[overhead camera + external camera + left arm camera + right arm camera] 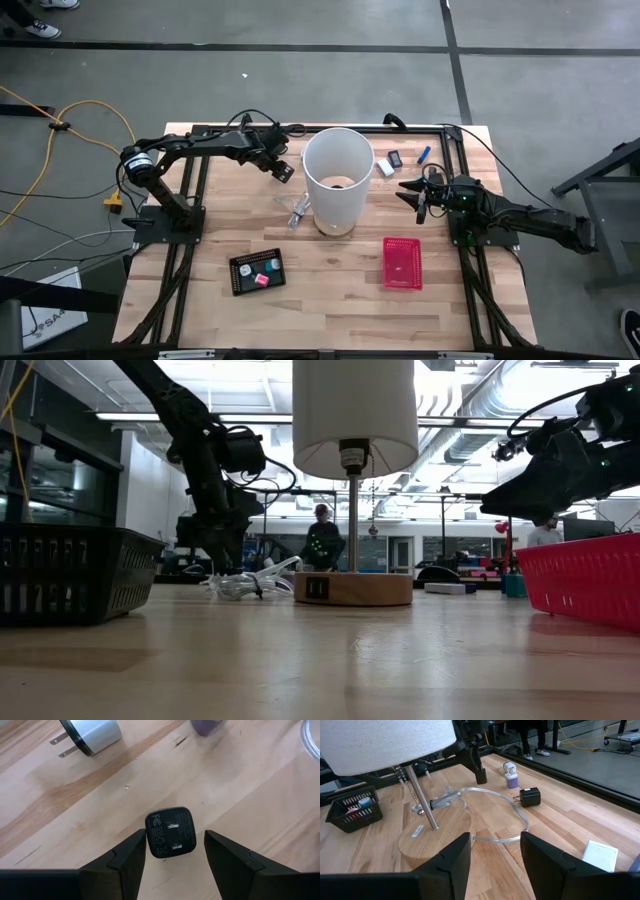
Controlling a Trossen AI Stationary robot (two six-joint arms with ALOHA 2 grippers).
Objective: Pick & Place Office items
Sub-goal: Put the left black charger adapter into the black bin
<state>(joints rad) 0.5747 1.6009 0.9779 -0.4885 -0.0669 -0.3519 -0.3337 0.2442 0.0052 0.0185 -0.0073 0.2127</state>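
Black plug adapter [171, 832] on wooden table [75, 805], beyond lamp [336, 178] from right gripper [418, 196]. Left gripper [172, 854] straddles it, jaws part open, empty. Judged light, rigid, smooth-sided; grip flat sides, avoid prongs. Right gripper open, idle.

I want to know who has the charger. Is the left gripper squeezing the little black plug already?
No. The left gripper is open, and the black plug lies on the wooden table between its fingers, untouched on one side.
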